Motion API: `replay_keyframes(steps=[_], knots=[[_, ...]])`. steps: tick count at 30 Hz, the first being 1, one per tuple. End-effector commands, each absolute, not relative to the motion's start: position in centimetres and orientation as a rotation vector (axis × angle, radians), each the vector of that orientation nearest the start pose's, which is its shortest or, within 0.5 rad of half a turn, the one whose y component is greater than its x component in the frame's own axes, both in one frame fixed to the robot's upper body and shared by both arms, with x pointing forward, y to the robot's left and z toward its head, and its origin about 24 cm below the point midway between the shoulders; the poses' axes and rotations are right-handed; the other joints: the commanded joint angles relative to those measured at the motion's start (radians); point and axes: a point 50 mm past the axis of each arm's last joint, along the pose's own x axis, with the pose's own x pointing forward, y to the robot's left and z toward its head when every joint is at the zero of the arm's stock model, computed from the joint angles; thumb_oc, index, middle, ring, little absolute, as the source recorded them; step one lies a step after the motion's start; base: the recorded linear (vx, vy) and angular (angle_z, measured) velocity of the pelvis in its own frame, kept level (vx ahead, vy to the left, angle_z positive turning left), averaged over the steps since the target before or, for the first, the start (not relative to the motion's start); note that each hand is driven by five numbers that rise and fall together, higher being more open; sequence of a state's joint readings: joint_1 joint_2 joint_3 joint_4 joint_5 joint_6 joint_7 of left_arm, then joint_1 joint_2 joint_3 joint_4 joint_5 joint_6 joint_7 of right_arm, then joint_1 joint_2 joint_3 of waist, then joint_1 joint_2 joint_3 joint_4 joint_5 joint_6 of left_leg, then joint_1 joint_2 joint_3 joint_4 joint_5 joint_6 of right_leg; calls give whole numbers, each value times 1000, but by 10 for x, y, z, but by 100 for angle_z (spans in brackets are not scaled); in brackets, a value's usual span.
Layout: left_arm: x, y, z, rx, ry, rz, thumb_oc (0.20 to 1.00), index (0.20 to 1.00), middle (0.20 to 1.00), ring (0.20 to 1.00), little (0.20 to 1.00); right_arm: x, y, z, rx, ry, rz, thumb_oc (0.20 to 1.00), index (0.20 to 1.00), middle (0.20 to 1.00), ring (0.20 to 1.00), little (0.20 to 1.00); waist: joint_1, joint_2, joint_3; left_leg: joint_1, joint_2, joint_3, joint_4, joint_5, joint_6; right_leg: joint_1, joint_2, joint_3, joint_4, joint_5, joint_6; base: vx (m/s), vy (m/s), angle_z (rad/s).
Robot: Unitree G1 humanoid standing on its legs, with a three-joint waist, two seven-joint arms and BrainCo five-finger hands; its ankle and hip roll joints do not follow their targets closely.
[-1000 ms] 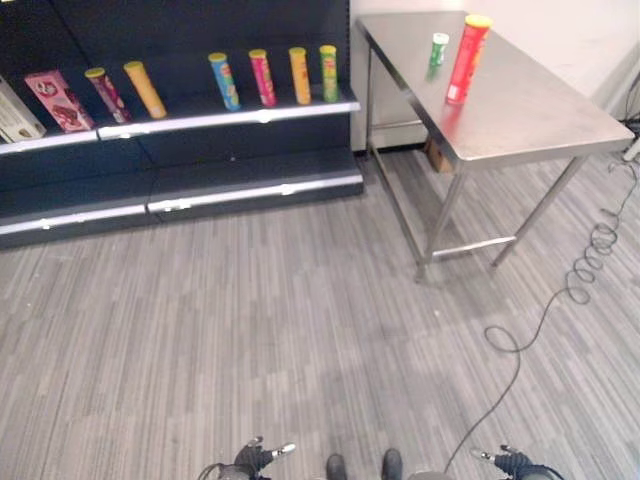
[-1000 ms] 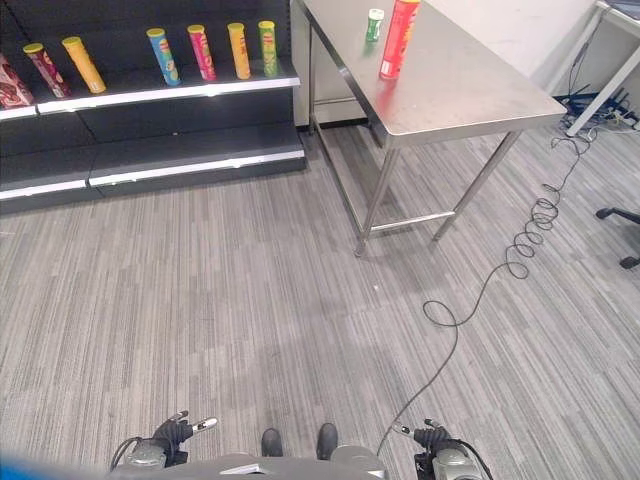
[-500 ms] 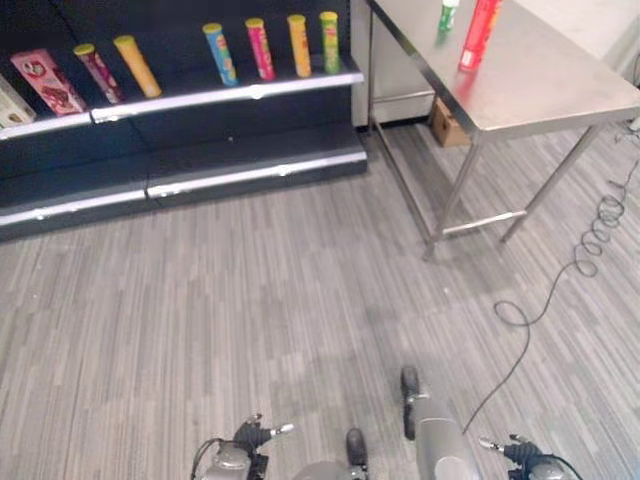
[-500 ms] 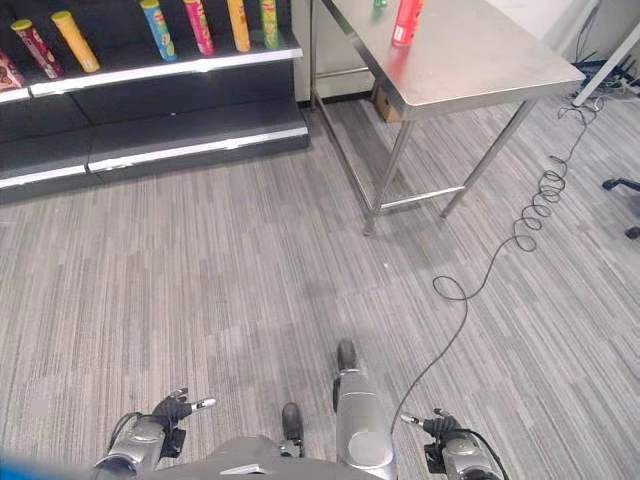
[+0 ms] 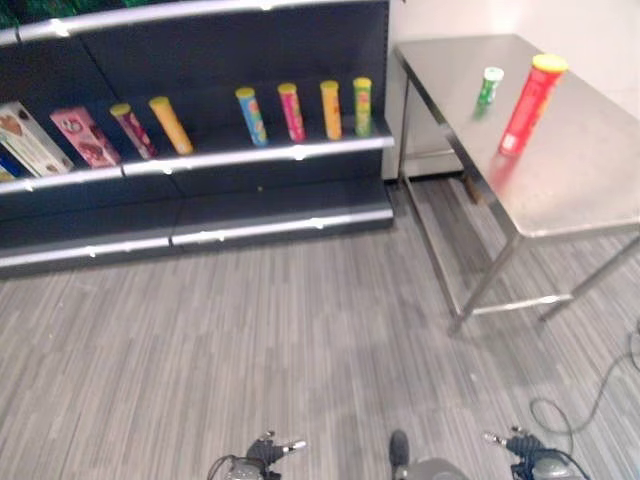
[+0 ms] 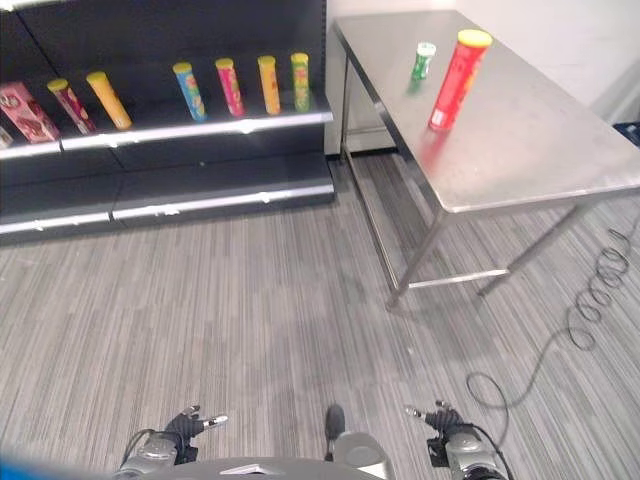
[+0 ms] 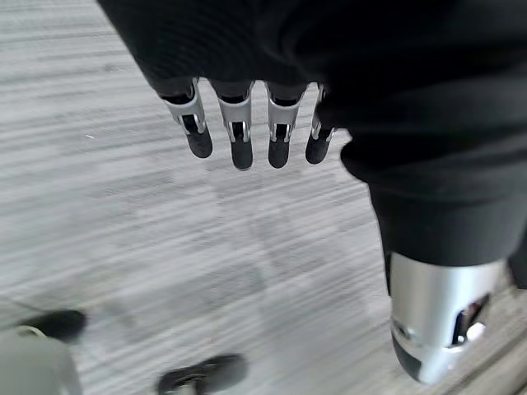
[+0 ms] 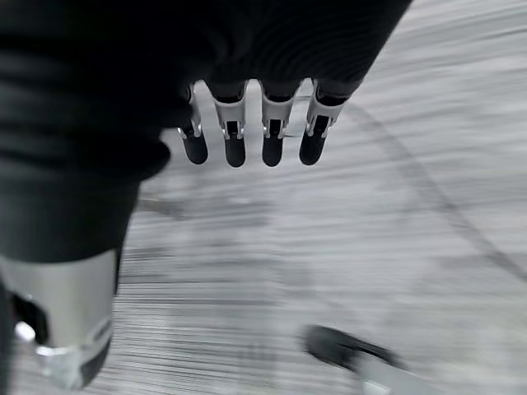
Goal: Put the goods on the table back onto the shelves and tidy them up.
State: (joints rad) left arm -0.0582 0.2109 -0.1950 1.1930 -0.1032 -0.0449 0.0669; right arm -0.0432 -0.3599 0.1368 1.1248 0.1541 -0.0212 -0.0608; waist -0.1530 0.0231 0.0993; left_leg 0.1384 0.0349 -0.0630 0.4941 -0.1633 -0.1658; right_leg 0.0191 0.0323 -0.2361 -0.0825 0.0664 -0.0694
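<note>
Steel gleams off the table (image 6: 520, 150) in the upper right of the frame, and on its far end stand the goods: a tall red canister (image 6: 456, 80) with a yellow lid, upright, and a small green can (image 6: 424, 60) just beside it, toward the back edge and apart from it. Across the upper left runs a dark shelf unit (image 6: 200, 190) with bright rails. On its middle shelf, a row of chip canisters stands upright: maroon (image 5: 132, 130), orange (image 5: 171, 124), blue (image 5: 251, 115), pink (image 5: 291, 111), another orange (image 5: 331, 109) and green (image 5: 362, 106). Left of them sit a pink box (image 5: 84, 137) and a white box (image 5: 28, 139) at the frame's edge. Grey striped carpet (image 6: 250, 320) covers the floor between. Low at the bottom edge hang both hands, well apart from table and shelves: the left hand (image 7: 239, 136) and the right hand (image 8: 251, 136), each with fingers straight, slack, holding nothing.
</note>
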Motion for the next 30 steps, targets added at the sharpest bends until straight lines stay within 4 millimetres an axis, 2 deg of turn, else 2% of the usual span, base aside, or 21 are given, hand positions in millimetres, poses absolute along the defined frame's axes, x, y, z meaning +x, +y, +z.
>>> replay_keyframes(steps=[1, 2, 4, 5, 6, 7, 8, 9, 10, 13, 14, 15, 16, 18, 19, 21, 25, 26, 28, 29, 30], knots=[[149, 240, -139, 343, 1003, 76, 1000, 1000, 1000, 1000, 1000, 129, -282, -133, -332, 1057, -214, 1000, 1000, 1000, 1000, 1000, -12, -60, 68, -42, 56, 72, 80, 282, 27, -51, -38, 57, 10, -71, 111, 314, -353, 23], [148, 245, -139, 343, 1010, 104, 1000, 1000, 1000, 1000, 1000, 130, -282, -133, -330, 1066, -223, 1000, 1000, 1000, 1000, 1000, 15, -85, 91, -122, 80, 150, 187, 248, 62, 1, -36, 72, -1, -95, 99, 315, -307, 2], [143, 245, -141, 323, 1028, 126, 1000, 1000, 1000, 1000, 1000, 128, -282, -135, -334, 1088, -223, 1000, 1000, 1000, 1000, 1000, 51, -96, 110, -229, 76, 180, 210, 177, 87, 45, -38, 92, -2, -112, 100, 223, -153, -15], [143, 245, -141, 324, 1028, 127, 1000, 1000, 1000, 1000, 1000, 128, -281, -135, -333, 1088, -223, 1000, 1000, 1000, 1000, 1000, 49, -99, 107, -231, 73, 180, 207, 180, 88, 41, -41, 91, -2, -112, 100, 272, -55, -45], [137, 246, -143, 299, 1048, 147, 1000, 1000, 1000, 1000, 1000, 126, -280, -137, -343, 1104, -213, 1000, 1000, 1000, 1000, 1000, 79, -106, 119, -293, 75, 188, 69, 145, 95, 79, -45, 103, -5, -131, 114, 277, -6, -62], [135, 245, -144, 297, 1052, 149, 1000, 1000, 1000, 1000, 1000, 125, -278, -138, -347, 1106, -209, 1000, 1000, 1000, 1000, 1000, 88, -108, 120, -293, 71, 186, -30, 145, 97, 91, -51, 107, -5, -141, 121, 497, 57, -83], [129, 244, -147, 279, 1072, 151, 1000, 1000, 1000, 1000, 1000, 122, -277, -139, -365, 1121, -193, 1000, 1000, 1000, 1000, 1000, 113, -93, 126, -311, 69, 146, -284, 192, 87, 127, -39, 118, -5, -170, 131, 420, 110, -61], [129, 245, -146, 278, 1069, 154, 1000, 1000, 1000, 1000, 1000, 124, -277, -139, -377, 1115, -183, 1000, 1000, 1000, 1000, 1000, 127, -80, 131, -324, 66, 99, -398, 250, 77, 149, -26, 128, -5, -187, 134, 597, 127, -41], [129, 245, -146, 273, 1064, 158, 1000, 1000, 1000, 1000, 1000, 127, -276, -138, -389, 1101, -175, 1000, 1000, 1000, 1000, 1000, 149, -69, 129, -371, 62, 29, -542, 294, 48, 183, -9, 159, -5, -220, 132, 384, 63, -7], [128, 245, -147, 274, 1072, 163, 1000, 1000, 1000, 1000, 1000, 127, -276, -138, -389, 1106, -176, 1000, 1000, 1000, 1000, 1000, 147, -73, 133, -423, 71, 39, -581, 315, 24, 219, -10, 190, -5, -248, 129, 368, 86, -16], [123, 246, -148, 262, 1081, 171, 1000, 1000, 1000, 1000, 1000, 121, -275, -141, -393, 1134, -166, 1000, 1000, 1000, 1000, 1000, 160, -70, 124, -419, 77, 24, -581, 329, 21, 247, -6, 229, -5, -261, 130, 346, 127, -71], [123, 246, -148, 262, 1082, 171, 1000, 1000, 1000, 1000, 1000, 121, -275, -141, -393, 1134, -165, 1000, 1000, 1000, 1000, 1000, 162, -71, 126, -415, 76, 27, -581, 328, 21, 249, -8, 231, -5, -261, 130, 455, 219, -88], [116, 247, -150, 256, 1106, 174, 1000, 1000, 1000, 1000, 1000, 112, -274, -145, -396, 1169, -158, 1000, 1000, 1000, 1000, 1000, 169, -56, 107, -398, 81, -8, -581, 358, 20, 266, -6, 264, -5, -280, 132, 320, 195, -69], [114, 247, -151, 257, 1113, 173, 1000, 1000, 1000, 1000, 1000, 109, -273, -146, -391, 1183, -160, 1000, 1000, 1000, 1000, 1000, 172, -59, 102, -383, 83, -4, -581, 366, 20, 273, -16, 278, -5, -281, 136, 332, 217, -79], [112, 252, -150, 277, 1124, 182, 1000, 1000, 1000, 1000, 1000, 101, -271, -149, -351, 1210, -182, 1000, 1000, 1000, 1000, 1000, 165, -68, 81, -360, 86, 25, -572, 375, 30, 284, -49, 294, -3, -280, 155, 343, 260, -79], [115, 253, -149, 281, 1115, 180, 1000, 1000, 1000, 1000, 1000, 98, -272, -150, -346, 1220, -187, 1000, 1000, 1000, 1000, 1000, 166, -75, 75, -353, 82, 42, -562, 368, 37, 277, -67, 301, 18, -282, 165, 286, 221, -50], [129, 259, -142, 310, 1068, 174, 1000, 1000, 1000, 1000, 1000, 90, -273, -152, -331, 1254, -194, 1000, 1000, 1000, 1000, 1000, 154, -88, 50, -330, 44, 101, -525, 300, 93, 198, -130, 308, 182, -232, 225, 253, 244, -51], [137, 262, -139, 311, 1046, 178, 1000, 1000, 1000, 1000, 1000, 93, -275, -150, -320, 1245, -209, 1000, 1000, 1000, 1000, 1000, 147, -82, 53, -299, 23, 125, -527, 266, 125, 127, -152, 295, 305, -167, 249, 242, 315, -34], [142, 263, -136, 318, 1025, 176, 1000, 1000, 1000, 1000, 1000, 96, -277, -149, -306, 1228, -231, 1000, 1000, 1000, 1000, 1000, 131, -74, 70, -252, 4, 147, -541, 244, 148, 50, -184, 264, 460, -69, 265, 182, 292, -51], [145, 264, -134, 332, 1019, 173, 1000, 1000, 1000, 1000, 1000, 98, -278, -148, -298, 1221, -245, 1000, 1000, 1000, 1000, 1000, 116, -64, 84, -221, -4, 158, -556, 232, 159, 7, -204, 235, 533, -19, 258, 135, 279, -34], [146, 265, -134, 344, 1018, 167, 1000, 1000, 1000, 1000, 1000, 98, -279, -147, -287, 1215, -259, 1000, 1000, 1000, 1000, 1000, 109, -51, 87, -203, 1, 174, -568, 221, 163, -19, -220, 196, 570, -7, 254, 263, 349, 1]])
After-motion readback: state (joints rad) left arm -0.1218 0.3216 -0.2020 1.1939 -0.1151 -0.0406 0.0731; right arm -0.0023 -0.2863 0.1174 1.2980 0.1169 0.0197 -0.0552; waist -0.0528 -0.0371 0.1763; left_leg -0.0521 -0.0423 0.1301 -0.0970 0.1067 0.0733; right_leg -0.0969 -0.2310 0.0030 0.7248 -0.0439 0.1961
